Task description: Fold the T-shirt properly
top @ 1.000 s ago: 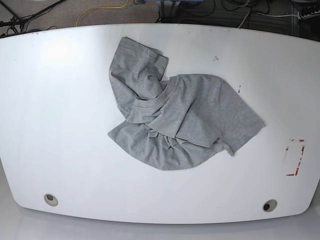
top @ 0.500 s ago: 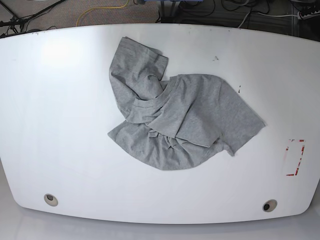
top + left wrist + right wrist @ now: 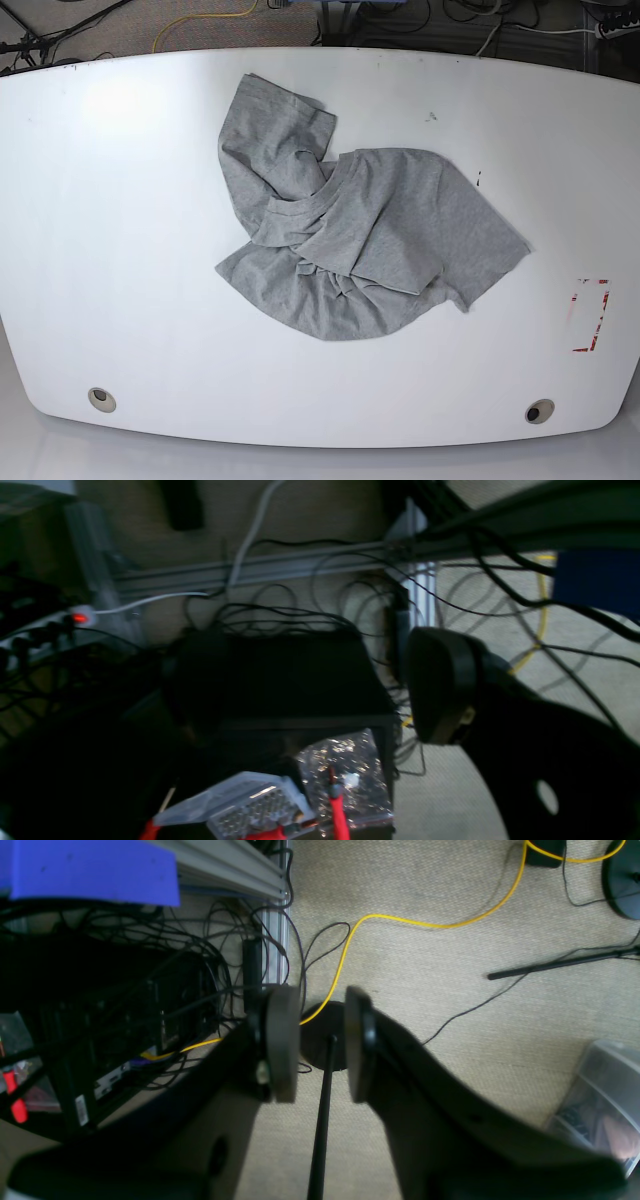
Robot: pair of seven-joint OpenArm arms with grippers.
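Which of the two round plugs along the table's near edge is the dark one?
The plug on the picture's right; the left plug has a pale centre.

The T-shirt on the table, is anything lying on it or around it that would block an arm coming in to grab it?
Nothing visible does. The T-shirt lies crumpled on the bare white table with nothing on or beside it. Neither arm shows in the base view; the right gripper is open over the floor.
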